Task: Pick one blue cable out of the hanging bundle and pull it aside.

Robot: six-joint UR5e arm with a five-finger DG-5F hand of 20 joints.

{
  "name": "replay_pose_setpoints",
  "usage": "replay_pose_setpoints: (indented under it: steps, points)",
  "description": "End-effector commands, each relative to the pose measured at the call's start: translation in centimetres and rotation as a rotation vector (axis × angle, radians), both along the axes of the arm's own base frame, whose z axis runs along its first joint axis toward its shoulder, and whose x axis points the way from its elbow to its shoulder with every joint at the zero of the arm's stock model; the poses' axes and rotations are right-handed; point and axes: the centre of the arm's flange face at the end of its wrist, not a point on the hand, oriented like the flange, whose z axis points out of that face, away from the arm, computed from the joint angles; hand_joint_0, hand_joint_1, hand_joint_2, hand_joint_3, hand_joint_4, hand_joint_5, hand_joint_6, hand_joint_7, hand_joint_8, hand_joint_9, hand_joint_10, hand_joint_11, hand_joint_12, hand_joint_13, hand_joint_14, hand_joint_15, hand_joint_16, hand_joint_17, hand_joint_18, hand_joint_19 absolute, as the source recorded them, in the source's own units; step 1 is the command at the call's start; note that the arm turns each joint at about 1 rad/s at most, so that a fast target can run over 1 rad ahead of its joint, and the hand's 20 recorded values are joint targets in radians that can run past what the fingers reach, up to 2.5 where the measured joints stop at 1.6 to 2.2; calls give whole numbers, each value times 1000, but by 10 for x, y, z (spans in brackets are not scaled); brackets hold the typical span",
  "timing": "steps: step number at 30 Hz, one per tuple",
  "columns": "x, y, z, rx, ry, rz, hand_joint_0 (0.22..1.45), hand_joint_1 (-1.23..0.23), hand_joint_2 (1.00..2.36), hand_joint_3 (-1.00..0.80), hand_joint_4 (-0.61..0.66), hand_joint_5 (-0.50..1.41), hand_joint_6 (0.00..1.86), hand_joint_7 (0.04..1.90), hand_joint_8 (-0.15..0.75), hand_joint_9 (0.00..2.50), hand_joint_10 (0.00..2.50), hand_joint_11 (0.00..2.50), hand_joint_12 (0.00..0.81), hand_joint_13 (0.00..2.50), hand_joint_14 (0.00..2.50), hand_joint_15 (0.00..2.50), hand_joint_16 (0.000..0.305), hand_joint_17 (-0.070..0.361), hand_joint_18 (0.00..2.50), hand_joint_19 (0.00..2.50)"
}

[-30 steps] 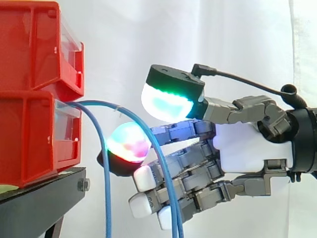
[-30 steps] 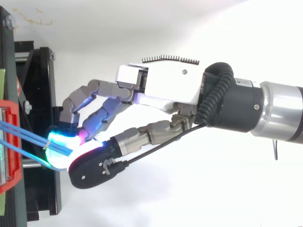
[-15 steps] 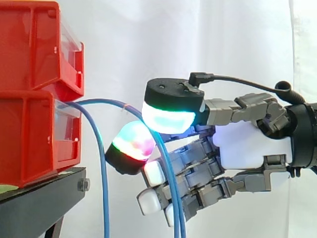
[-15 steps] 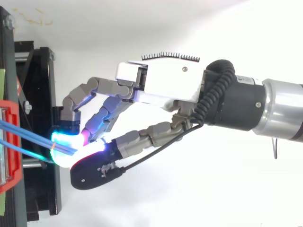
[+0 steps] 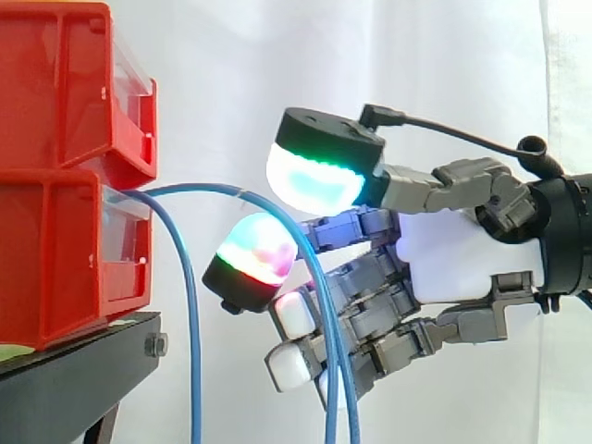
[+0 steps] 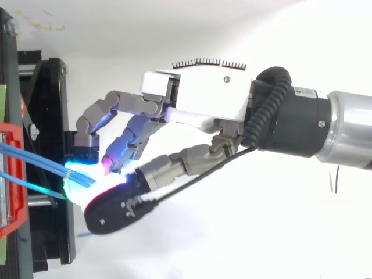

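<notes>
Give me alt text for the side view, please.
A robot hand reaches in from the right among blue cables that hang from the lower of two stacked red bins. The bins sit on a black stand before a white curtain.

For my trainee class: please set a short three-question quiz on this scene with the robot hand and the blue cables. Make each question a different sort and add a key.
1. True or false: the two red bins stand side by side on the black stand.
2. Multiple choice: in the side view, the hand comes in from A) the left edge, B) the right edge, C) the bottom edge.
3. Fill in: in the side view, one blue cable hangs down close to the bins, and ___ more hang in front of the hand.

Key: 1 false, one bin is stacked on the other; 2 B; 3 two.
</notes>
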Motion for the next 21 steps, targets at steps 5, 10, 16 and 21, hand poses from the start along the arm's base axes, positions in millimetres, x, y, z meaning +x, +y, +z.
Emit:
replay_pose_setpoints:
  steps: [5,10,16,21]
  points:
    - [-1,-1,1,-1,7,-1,565,-574,1005,-439,62,-129,921,918,316,1024,17,573,357,856,18,503,45,101,749,667]
    - [0,-1,0,-1,8,0,596,-750,1017,-266,76,-145,944,879,311,1000,18,597,357,861,18,495,45,102,762,642]
    - [0,-3,1,-1,5,-3,714,-883,1020,-257,-119,-168,971,950,289,976,18,624,353,851,19,482,46,103,780,608]
    - [1,-5,7,0,1,-5,810,-903,1000,-500,-151,-182,979,1008,263,943,18,623,339,830,18,483,44,98,760,594]
